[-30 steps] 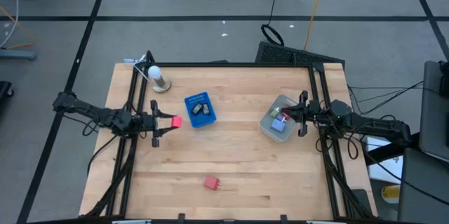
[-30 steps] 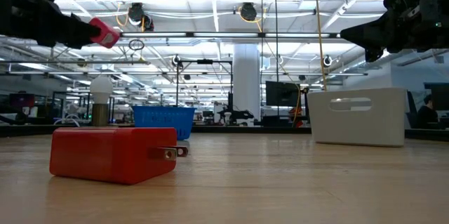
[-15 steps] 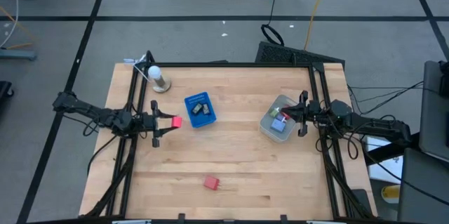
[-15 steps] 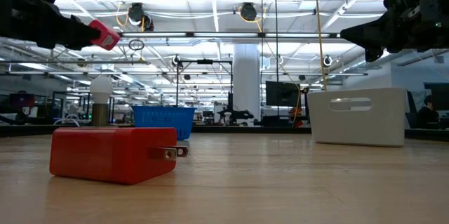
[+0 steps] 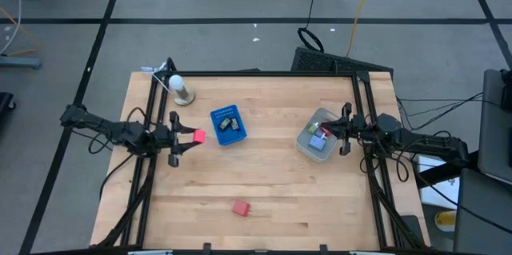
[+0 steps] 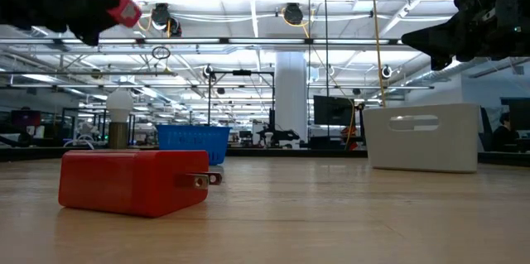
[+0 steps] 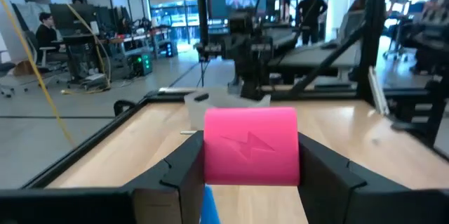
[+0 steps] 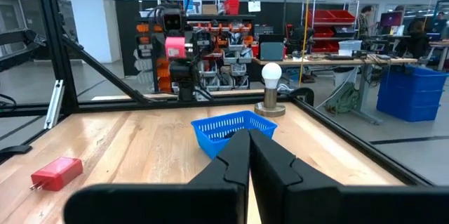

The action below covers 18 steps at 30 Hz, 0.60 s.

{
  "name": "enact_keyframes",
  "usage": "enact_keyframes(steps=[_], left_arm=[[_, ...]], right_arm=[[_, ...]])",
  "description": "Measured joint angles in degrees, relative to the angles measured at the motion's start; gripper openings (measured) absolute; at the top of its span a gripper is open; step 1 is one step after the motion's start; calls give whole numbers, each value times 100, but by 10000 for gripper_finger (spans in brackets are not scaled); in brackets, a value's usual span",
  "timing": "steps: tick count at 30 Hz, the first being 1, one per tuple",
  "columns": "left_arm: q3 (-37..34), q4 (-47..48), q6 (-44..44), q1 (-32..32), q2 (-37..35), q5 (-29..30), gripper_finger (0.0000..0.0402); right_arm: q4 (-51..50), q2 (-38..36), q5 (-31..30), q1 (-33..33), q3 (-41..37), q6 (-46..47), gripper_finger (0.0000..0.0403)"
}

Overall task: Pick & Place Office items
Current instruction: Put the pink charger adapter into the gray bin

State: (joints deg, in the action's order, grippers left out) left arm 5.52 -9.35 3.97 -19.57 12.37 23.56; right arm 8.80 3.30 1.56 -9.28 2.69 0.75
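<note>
Compared with a second earlier, the left gripper [image 5: 190, 136] sits in nearly the same place in the high view, and in the low view the pink block [image 6: 122, 7] it carries stands higher and more tilted than before. The right arm has not shifted at all.

The left arm reaches in high from the left side of the table [image 5: 264, 183], stretched nearly level, its jaws clamped on the pink block from both sides. The block hangs in the air just beside the blue tray [image 5: 227, 125], on the tray's left. The right arm stretches in from the right edge, its gripper [image 5: 326, 132] held over the grey bin [image 5: 308, 145] with the jaws pressed together and nothing between them.

In the left wrist view the pink block [image 7: 250, 155] fills the space between the two dark fingers [image 7: 184, 171]; it is a smooth rounded rectangle with a faint lightning-bolt mark pressed into its face. The red plug block [image 5: 241, 208] lies on the wood near the front edge, well apart from both grippers, its metal prongs sticking out sideways in the low view. Small dark pieces lie inside the blue tray, and a few coloured bits show in the grey bin. A lamp bulb on a stand [image 5: 181, 89] stands near the back left corner.
</note>
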Motion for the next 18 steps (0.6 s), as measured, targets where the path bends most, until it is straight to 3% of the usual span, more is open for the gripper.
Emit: enact_keyframes(steps=[7, 11, 18], left_arm=[[545, 17, -228, 13, 395, -90, 176], [1060, 64, -363, 140, 1223, -344, 176], [2111, 67, -260, 527, 2799, -752, 177]], right_arm=[[25, 135, 0, -1, 1, -141, 4], [151, 254, 34, 0, 1, -618, 4], [1377, 732, 875, 24, 6, -1552, 4]])
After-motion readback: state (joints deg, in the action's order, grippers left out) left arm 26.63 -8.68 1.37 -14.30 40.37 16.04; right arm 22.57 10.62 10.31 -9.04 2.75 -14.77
